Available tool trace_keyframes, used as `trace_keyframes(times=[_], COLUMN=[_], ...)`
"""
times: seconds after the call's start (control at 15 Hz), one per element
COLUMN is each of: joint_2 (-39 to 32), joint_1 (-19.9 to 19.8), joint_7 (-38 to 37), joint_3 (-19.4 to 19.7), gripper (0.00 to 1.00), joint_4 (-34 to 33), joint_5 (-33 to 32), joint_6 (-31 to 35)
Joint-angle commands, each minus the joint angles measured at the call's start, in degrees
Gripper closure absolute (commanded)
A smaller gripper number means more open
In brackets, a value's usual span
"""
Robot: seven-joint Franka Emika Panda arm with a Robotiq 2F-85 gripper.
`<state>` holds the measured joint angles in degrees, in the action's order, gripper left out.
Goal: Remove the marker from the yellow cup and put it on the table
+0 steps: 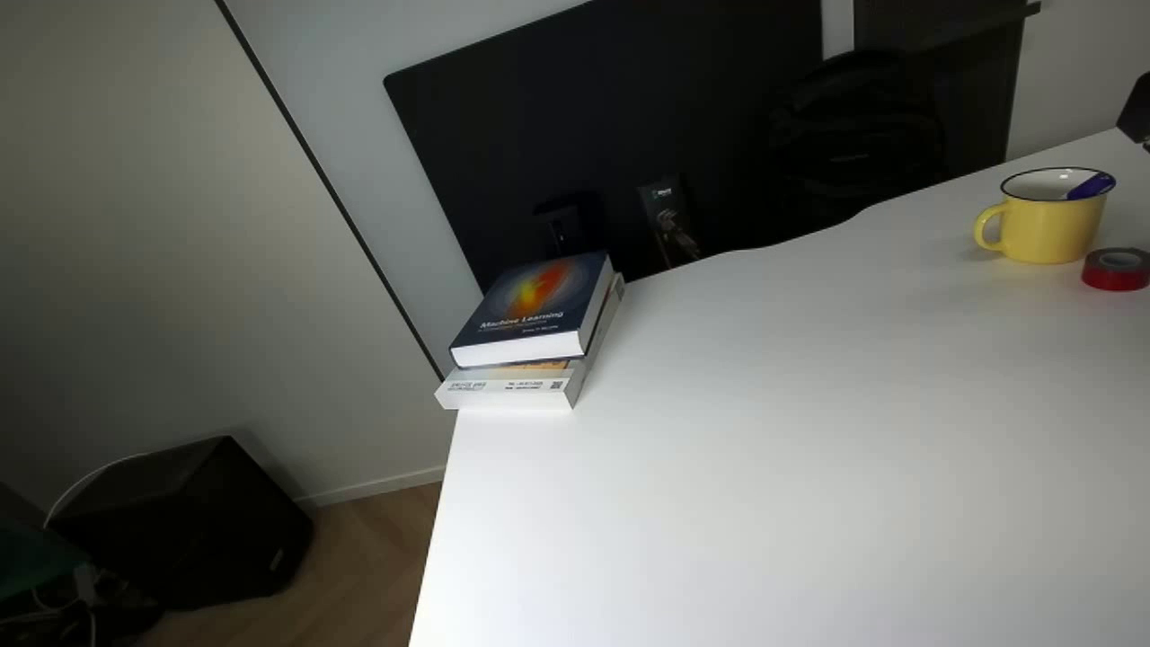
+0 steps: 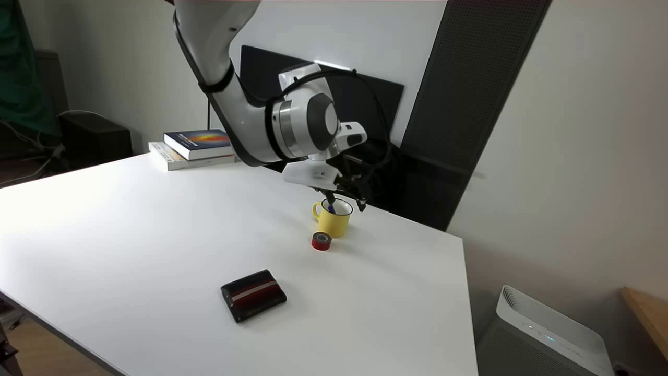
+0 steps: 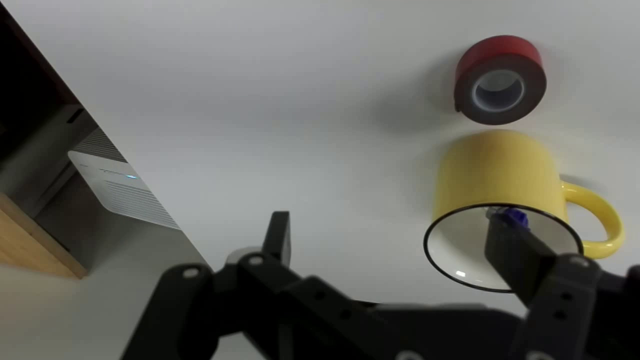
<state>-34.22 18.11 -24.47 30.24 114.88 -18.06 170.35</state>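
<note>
The marker (image 1: 1090, 186) leans inside the cup (image 1: 1049, 226) on the bench (image 1: 809, 449), the red tape (image 1: 1114, 275) sits just beside the cup, and the end effector (image 3: 387, 221) hangs by the cup's rim, spread wide apart.

on the table (image 1: 764, 449), tape (image 1: 1114, 277) just beside cup (image 1: 1049, 232), marker (image 1: 1091, 186) inside

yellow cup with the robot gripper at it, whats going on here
A robot arm has its open gripper at the yellow cup, with one finger showing over the cup's mouth near the marker and the other outside. The marker is in the cup, not yet gripped or set on the table.
</note>
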Motion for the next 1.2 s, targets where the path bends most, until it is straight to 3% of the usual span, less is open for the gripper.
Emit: trace_keyframes(times=[0.0,0.4,0.6,1.13], joint_2=[-0.15,-3.66,-5.95,-11.94], joint_1=[0.26,2.22,4.82,10.17], joint_7=[0.96,0.37,-0.39,3.06], joint_3=[0.26,1.26,3.71,7.6], gripper=[0.0,0.0,0.0,0.0], joint_4=[-0.04,-0.69,-0.73,-0.64], joint_5=[1.09,0.98,2.0,14.48], joint_6=[0.05,2.03,5.35,13.69])
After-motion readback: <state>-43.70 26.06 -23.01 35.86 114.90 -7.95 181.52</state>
